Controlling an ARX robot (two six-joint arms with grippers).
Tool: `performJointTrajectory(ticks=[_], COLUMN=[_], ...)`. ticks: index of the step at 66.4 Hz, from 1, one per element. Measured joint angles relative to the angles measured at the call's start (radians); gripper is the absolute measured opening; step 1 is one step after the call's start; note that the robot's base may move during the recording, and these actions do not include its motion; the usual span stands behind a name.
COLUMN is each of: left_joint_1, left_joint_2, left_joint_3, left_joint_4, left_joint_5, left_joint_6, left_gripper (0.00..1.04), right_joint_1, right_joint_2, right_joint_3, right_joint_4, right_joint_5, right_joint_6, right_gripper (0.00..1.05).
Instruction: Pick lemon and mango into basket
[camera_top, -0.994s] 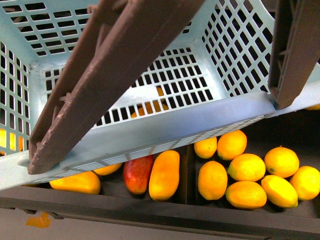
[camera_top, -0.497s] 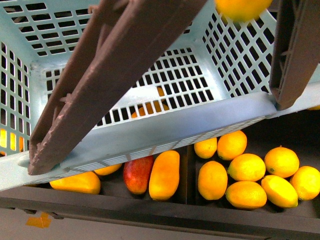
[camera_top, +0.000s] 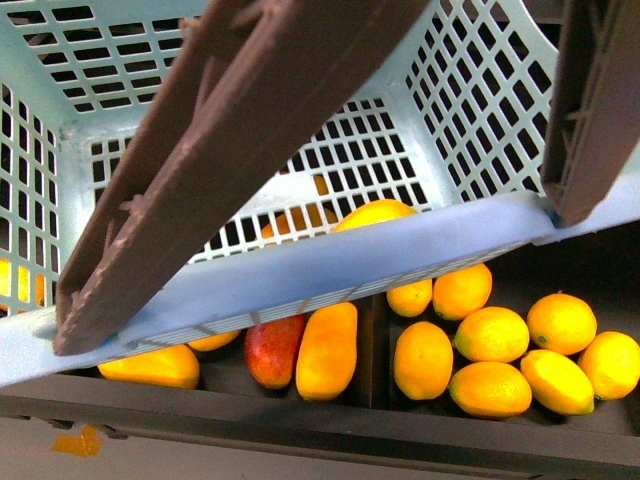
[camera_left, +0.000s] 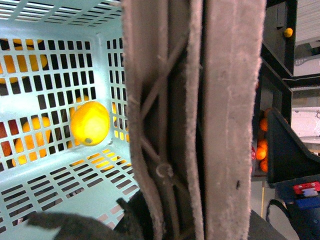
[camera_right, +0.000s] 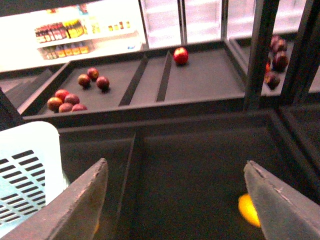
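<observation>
The lemon (camera_top: 375, 213) is inside the basket (camera_top: 350, 262). The mango (camera_top: 327, 350) lies on the worktop (camera_top: 300, 420) below. It looks smooth, long and heavy, so grab its fat middle gently. The right claw (camera_right: 175, 167) is wide open and empty. I cannot tell about the left claw (camera_left: 132, 216).
</observation>
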Motion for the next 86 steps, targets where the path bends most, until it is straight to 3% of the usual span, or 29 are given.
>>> performJointTrajectory(ticks=[17,19,24,58,61,86], left_joint_1=[0.001,0.001,0.001,0.001,0.001,0.001], left_joint_2=[0.0,0.0,0.0,0.0,0.0,0.0], left_joint_3=[0.0,0.0,0.0,0.0,0.0,0.0], left_joint_4=[0.0,0.0,0.0,0.0,0.0,0.0], left_joint_5=[-0.007,-0.007,-0.002,-0.002,-0.002,-0.002], left_joint_6=[0.001,0.001,0.0,0.0,0.0,-0.001], left_gripper=[0.15,0.15,0.15,0.15,0.15,0.15], right_joint_1=[-0.031,-0.062,-0.095,-0.1,-0.1,-0.1], right_joint_2=[-0.108,-0.135,-0.175,-0.426,-0.441,-0.454], right_joint_3=[-0.188,-0.218,-0.261,-0.426,-0.433,-0.436], right_joint_4=[0.056,0.06,0.061,-0.023,-0.03,-0.032], right_joint_5=[-0.029,-0.081,-0.09,-0.097,-0.097,-0.096], right_joint_6=[-0.054,-0.059,-0.062,-0.066,-0.068,-0.068], right_gripper=[0.25,0.16,0.02,0.02,0.05,0.68])
